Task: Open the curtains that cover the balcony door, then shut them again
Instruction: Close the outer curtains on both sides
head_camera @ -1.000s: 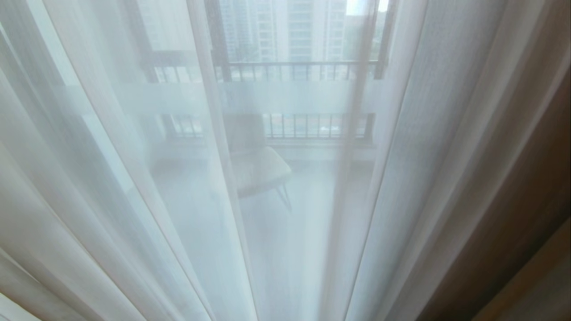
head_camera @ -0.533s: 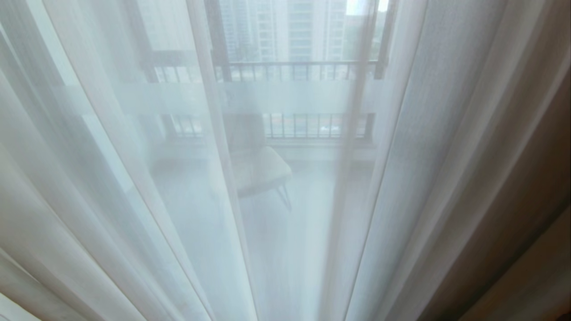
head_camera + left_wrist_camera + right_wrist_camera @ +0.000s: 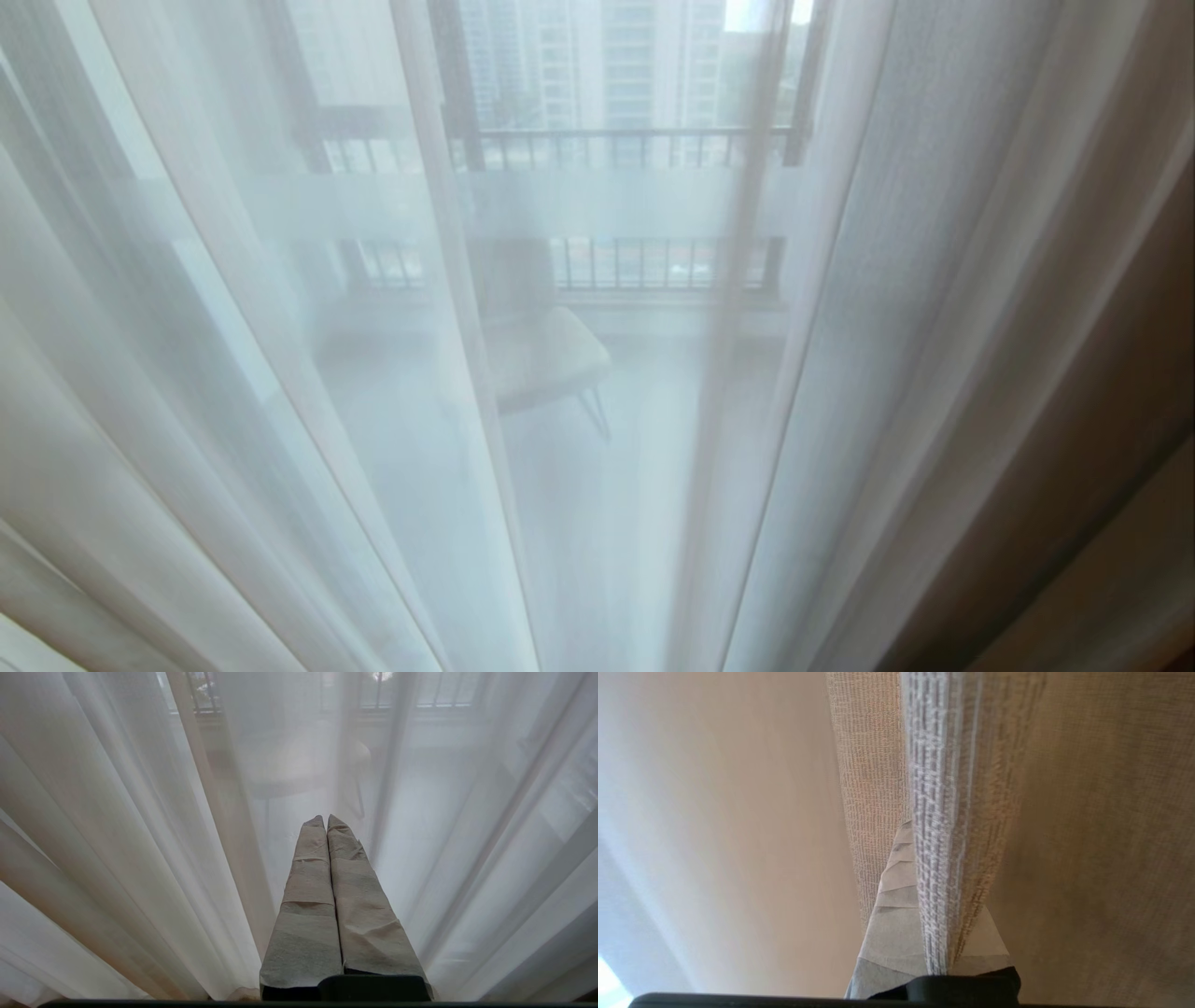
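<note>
A: What is seen from the head view, and what has changed there?

B: The white sheers are drawn across the whole view, and the balcony door is made out only dimly through them, its frosted band running across the middle. At the far right, the beige panel has shifted slightly compared with a second ago. Neither arm is shown.

A: And from the left wrist?

B: The left gripper is held near the sheers, its taped fingers pressed together on nothing. It is taken to be parked.

A: The right wrist?

B: The right gripper is now closed on a fold of the thick woven curtain edge; a second ago it was wide open. A grip is judged to be made, so the panel can probably be dragged aside next.

A: The surface and the room?

B: The woven cloth is coarse and is expected to hold in the pinch. A balcony with a chair and railing is glimpsed beyond, with towers far off.
</note>
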### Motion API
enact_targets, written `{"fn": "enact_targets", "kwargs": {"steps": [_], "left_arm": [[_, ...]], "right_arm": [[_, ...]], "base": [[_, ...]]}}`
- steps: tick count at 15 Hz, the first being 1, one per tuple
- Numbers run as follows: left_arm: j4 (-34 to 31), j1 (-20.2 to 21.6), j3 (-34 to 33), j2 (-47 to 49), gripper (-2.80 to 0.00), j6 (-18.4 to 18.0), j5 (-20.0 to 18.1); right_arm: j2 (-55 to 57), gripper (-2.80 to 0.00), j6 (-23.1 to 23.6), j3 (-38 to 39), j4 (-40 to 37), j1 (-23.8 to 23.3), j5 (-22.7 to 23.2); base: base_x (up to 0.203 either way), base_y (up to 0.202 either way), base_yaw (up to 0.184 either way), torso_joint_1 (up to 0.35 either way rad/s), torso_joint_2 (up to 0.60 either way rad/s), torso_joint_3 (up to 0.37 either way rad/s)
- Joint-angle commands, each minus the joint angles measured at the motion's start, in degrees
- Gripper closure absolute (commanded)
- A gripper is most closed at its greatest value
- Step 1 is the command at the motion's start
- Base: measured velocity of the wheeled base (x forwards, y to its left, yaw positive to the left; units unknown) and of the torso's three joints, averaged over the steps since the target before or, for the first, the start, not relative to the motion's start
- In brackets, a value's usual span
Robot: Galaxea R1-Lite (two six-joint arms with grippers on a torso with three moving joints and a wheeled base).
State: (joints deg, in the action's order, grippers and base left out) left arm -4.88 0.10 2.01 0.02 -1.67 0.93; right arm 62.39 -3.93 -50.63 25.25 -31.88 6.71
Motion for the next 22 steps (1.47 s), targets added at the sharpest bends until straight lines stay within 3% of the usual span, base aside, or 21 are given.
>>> {"fn": "enact_targets", "kwargs": {"steps": [1,9,14,19,22], "left_arm": [[0.0,0.0,0.0,0.0,0.00,0.0,0.0],[0.0,0.0,0.0,0.0,0.00,0.0,0.0],[0.0,0.0,0.0,0.0,0.00,0.0,0.0],[0.0,0.1,0.0,0.0,0.00,0.0,0.0],[0.0,0.0,0.0,0.0,0.00,0.0,0.0]], "right_arm": [[-0.9,0.00,-0.1,0.0,0.1,1.8,0.1],[-5.2,0.00,-0.1,0.7,0.2,12.0,0.1],[-9.3,0.00,0.9,0.7,0.1,25.5,0.0],[-10.4,0.00,8.3,1.6,0.2,40.8,-0.2],[-9.0,0.00,15.1,1.7,0.1,48.1,-0.2]], "base": [[0.000,0.000,0.000,0.000,0.00,0.000],[0.000,0.000,0.000,0.000,0.00,0.000],[0.000,0.000,0.000,0.000,0.00,0.000],[0.000,0.000,0.000,0.000,0.00,0.000],[0.000,0.000,0.000,0.000,0.00,0.000]]}}
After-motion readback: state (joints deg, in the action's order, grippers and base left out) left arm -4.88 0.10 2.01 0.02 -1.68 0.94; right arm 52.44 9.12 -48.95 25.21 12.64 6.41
